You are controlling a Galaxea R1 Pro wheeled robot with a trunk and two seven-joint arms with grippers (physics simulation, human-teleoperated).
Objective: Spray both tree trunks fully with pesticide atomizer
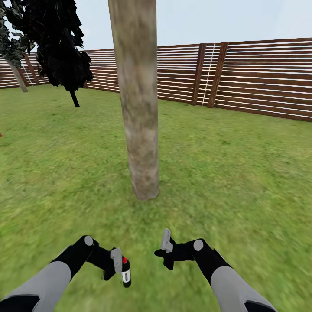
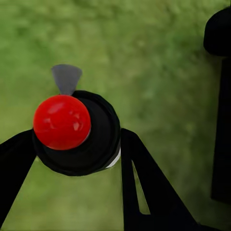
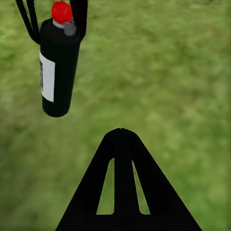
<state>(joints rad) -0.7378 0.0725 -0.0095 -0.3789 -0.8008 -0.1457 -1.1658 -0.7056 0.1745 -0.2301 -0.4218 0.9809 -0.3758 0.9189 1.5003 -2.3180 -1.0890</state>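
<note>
Fingers of your left gripper (image 1: 118, 263) are clamped on the pesticide atomizer (image 1: 125, 271), a small black bottle with a white label and a red cap. It hangs upright in that grip above the lawn (image 1: 242, 173), touching no grass. Through the left wrist camera you look straight down on the red cap (image 2: 61, 121), with a grey nozzle (image 2: 66, 78) sticking out beside it and a black finger (image 2: 144, 185) pressed against each side of the bottle's body.

Your right gripper (image 1: 166, 250) hovers beside it, a short way apart, holding nothing. Its two black fingers (image 3: 121, 185) lie flat together, meeting in one point. From the right wrist camera, you see the bottle (image 3: 57, 67) side-on, label facing outward, pinched near its top by the other gripper's fingers.

Straight ahead of both arms stands one tree trunk (image 1: 138, 99), a thick, mottled beige-grey column rising out of the grass and past the top of the head view. No white specks show on its bark.

Farther off on your left stands a near-black, ragged tree (image 1: 58, 41), with a second pale trunk (image 1: 18, 77) beyond it by the fence. A brown slatted wooden fence (image 1: 260, 78) runs along the back of the garden under a pale sky.
</note>
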